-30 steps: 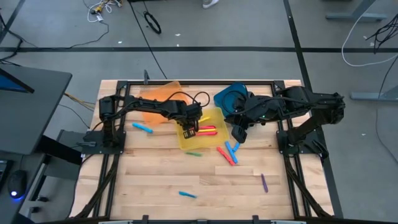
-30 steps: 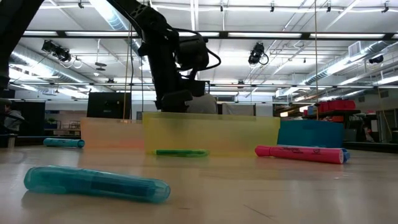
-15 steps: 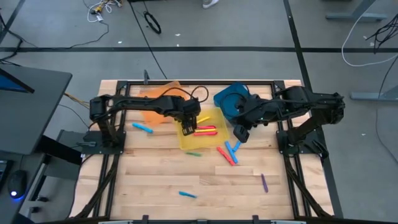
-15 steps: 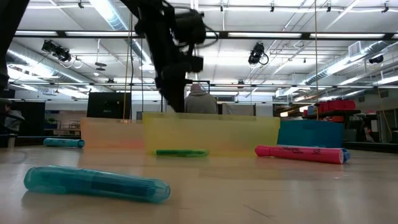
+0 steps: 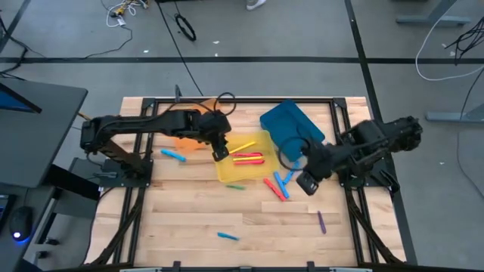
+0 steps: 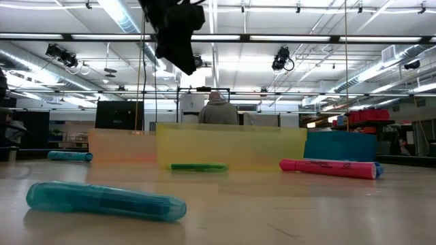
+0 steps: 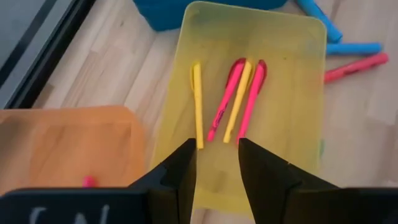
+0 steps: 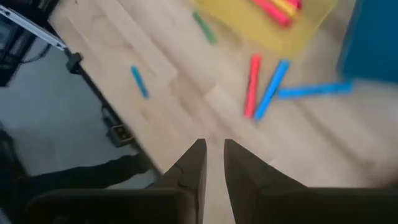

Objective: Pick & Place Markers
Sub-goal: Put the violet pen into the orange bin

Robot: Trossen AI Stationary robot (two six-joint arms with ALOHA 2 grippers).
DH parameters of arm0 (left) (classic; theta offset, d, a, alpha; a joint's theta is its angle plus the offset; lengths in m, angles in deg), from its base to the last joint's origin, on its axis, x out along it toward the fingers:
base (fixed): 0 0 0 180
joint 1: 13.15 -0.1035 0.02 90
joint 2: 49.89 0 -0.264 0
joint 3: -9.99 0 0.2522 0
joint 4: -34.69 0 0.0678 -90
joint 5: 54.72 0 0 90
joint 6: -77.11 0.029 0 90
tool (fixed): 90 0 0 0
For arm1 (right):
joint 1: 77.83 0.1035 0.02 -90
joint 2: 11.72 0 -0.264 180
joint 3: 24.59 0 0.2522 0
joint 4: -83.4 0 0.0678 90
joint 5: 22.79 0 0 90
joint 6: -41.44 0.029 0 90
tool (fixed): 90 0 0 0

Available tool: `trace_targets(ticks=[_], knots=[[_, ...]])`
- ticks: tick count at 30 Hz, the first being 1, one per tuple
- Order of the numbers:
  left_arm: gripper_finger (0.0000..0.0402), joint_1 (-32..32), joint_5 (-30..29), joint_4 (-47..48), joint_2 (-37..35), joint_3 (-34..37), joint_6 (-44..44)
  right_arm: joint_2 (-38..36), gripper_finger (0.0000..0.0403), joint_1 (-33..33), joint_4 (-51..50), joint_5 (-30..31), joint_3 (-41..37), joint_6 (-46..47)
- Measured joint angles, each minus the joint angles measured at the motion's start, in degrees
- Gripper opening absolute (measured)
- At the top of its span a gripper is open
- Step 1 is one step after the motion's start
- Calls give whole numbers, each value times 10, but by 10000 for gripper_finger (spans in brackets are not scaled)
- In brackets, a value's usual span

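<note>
The left gripper (image 5: 220, 153) hangs empty, fingers narrowly parted, over the yellow bin (image 5: 261, 170), which holds four markers (image 7: 239, 99). The right gripper (image 5: 306, 183), narrow and empty, should move over and down to the purple marker at its five o'clock.

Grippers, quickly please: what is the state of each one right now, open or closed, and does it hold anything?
Left gripper: open, holding nothing, above the yellow bin.
Right gripper: fingers slightly apart, holding nothing, above the table.
</note>
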Motion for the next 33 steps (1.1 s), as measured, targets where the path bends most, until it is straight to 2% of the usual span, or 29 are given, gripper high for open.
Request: trace_targets(ticks=[4, 8, 12, 15, 20, 26, 29, 33], knots=[[124, 1, 0, 1, -10, 0, -12, -1, 56, 50, 1, -14, -25, 95], [124, 4, 0, 0, -11, 0, -14, 0, 60, 96, 0, -35, -91, 197], [124, 7, 0, -5, -11, 0, -15, 0, 79, 128, 6, -98, -187, 305], [124, 7, 0, -11, -11, 0, -15, 0, 105, 140, 53, -147, -261, 367], [124, 7, 0, -18, -11, 0, -15, 0, 171, 153, 176, -162, -346, 407], [124, 7, 0, -18, -11, 0, -17, 0, 251, 172, 244, -161, -427, 407], [124, 7, 0, -18, -11, 0, -18, 0, 265, 183, 272, -153, -473, 424], [124, 7, 0, -18, -11, 0, -28, 0, 261, 196, 292, -133, -525, 450]])
